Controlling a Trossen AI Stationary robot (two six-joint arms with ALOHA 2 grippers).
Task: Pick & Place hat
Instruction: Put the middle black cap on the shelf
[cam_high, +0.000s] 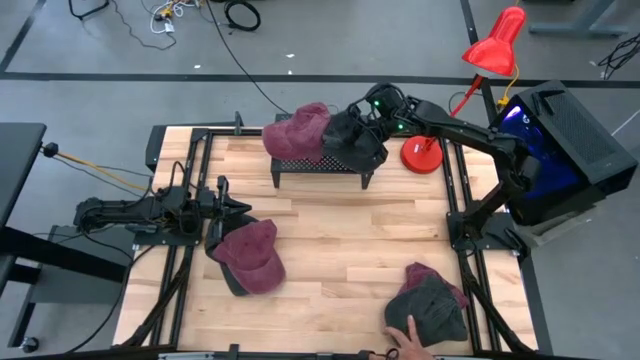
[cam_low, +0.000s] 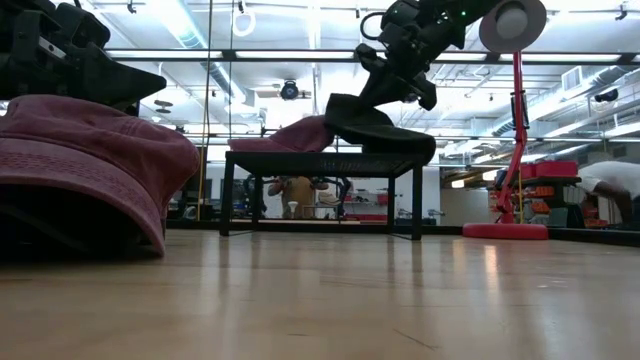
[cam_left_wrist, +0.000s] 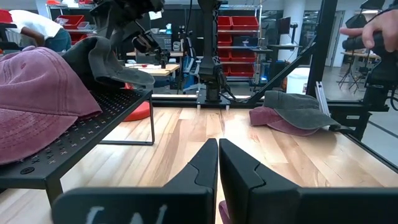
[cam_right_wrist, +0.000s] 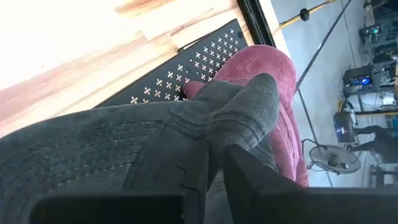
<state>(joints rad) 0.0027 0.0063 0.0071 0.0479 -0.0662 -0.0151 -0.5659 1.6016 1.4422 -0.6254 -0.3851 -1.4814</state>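
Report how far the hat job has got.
Done: a maroon cap lies on the black perforated rack. In hand: the right gripper is at the rack with a dark grey cap resting there, fabric between its fingers. Left: a maroon cap on a dark grey cap by the shut left gripper, and a dark grey cap on a maroon one under a person's hand.

Matt cloth hats (cam_high: 352, 140), perforated black metal rack (cam_high: 318, 165), glossy wooden table (cam_high: 350, 250).
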